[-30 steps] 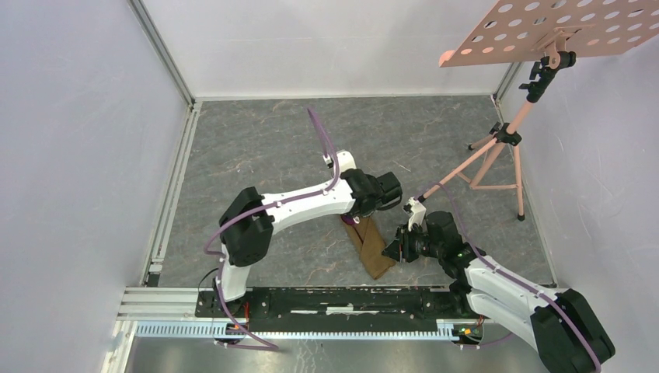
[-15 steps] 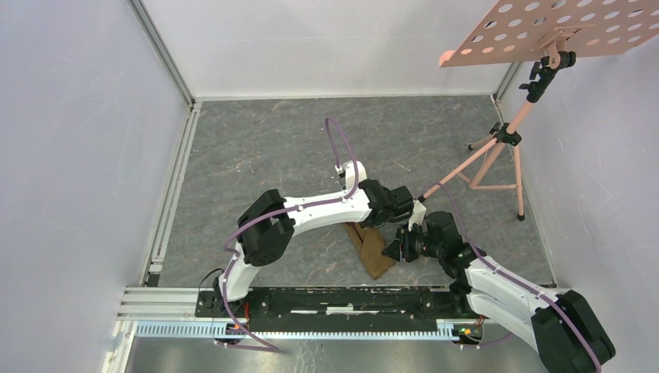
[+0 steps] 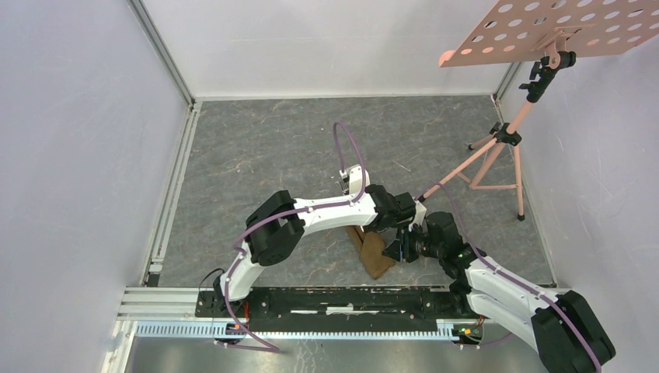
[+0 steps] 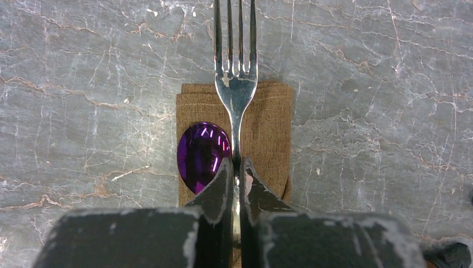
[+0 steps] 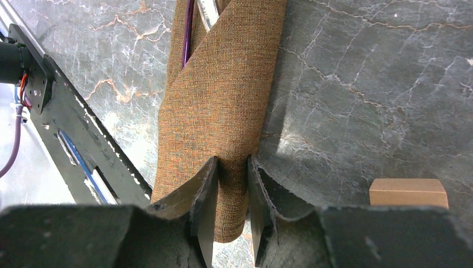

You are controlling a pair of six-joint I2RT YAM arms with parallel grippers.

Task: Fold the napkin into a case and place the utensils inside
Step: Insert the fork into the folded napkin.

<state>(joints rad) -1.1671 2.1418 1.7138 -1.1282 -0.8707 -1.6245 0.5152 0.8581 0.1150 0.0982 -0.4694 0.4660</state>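
Over marbled tabletop (image 3: 256,148), fork (image 4: 235,89) is pinched by left gripper (image 4: 236,170), case (image 5: 217,106) nipped by right gripper (image 5: 231,187); insertion is in hand, and a straight slide is judged needed.

The case (image 3: 373,250) lies on the table (image 3: 256,155) just beyond the arm bases, between the left gripper (image 4: 236,165) at its far end and the right gripper (image 5: 231,167) at its near end, whose fingers sit either side of a fold of it. The spoon (image 4: 202,151) lies on the cloth at the open end, left of the fork (image 4: 236,84), whose tines reach past the case over the table; both handles run inside. A block (image 5: 409,192) lies beside the case, and a stand (image 3: 497,148) stands well apart at the far right.
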